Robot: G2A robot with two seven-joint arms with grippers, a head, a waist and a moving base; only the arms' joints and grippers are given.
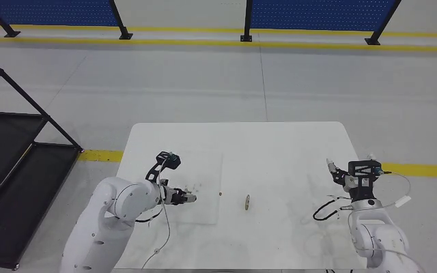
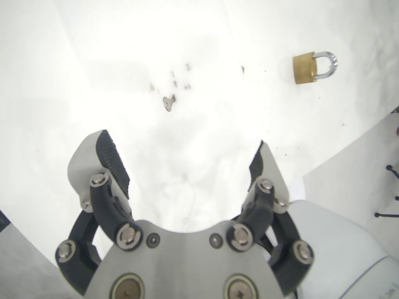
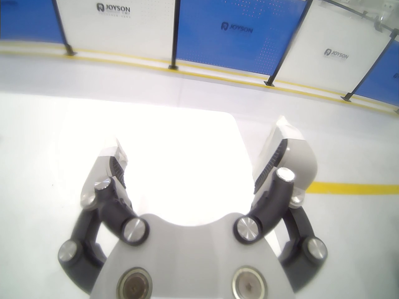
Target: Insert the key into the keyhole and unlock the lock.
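Left claw (image 2: 184, 140): I find it spread, nothing between its ribbed black pads (image 2: 113, 160), held over the white sheet (image 1: 205, 164) on the left half of the white desk (image 1: 287, 147). The small silver metal key (image 2: 168, 103) lies flat on that sheet, just ahead of the claw, among dark specks. The brass padlock with a silver shackle (image 2: 311, 67) lies on its side off the sheet, on bare desk near its center. Right claw (image 3: 202, 135): spread and holding nothing, near the desk's right edge.
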